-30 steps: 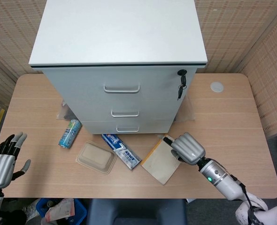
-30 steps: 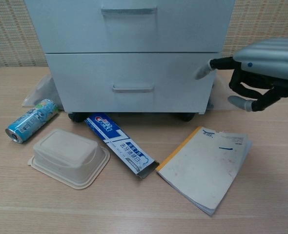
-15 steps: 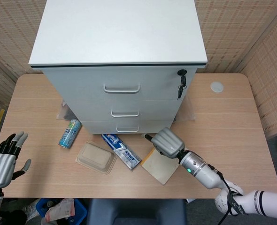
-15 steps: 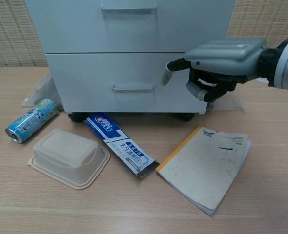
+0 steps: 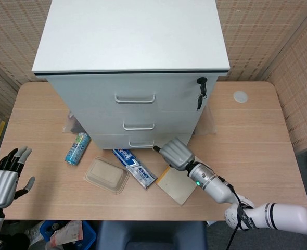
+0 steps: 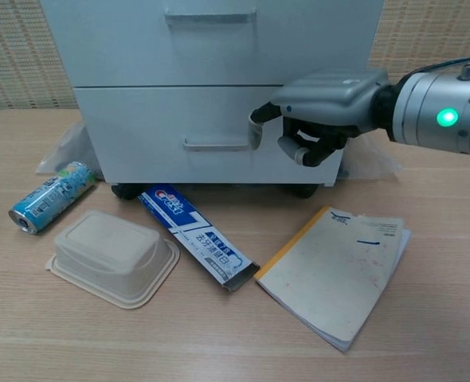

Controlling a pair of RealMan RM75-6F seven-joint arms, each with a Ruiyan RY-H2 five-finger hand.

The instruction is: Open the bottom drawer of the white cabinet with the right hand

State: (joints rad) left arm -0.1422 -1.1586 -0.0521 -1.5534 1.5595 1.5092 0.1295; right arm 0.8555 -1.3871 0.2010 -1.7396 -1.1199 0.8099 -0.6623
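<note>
The white cabinet (image 5: 132, 78) is standing at the back of the counter (image 5: 247, 140), its bottom drawer (image 6: 211, 135) sitting flush and closed, a slim handle (image 6: 217, 146) across its front. The right hand (image 6: 323, 99) is hovering just right of that handle, fingers (image 6: 299, 150) curled in, holding nothing. The left hand (image 5: 2, 179) is waiting at the counter's near-left edge, fingers apart. A notebook (image 6: 338, 270) is lying below the right hand.
</note>
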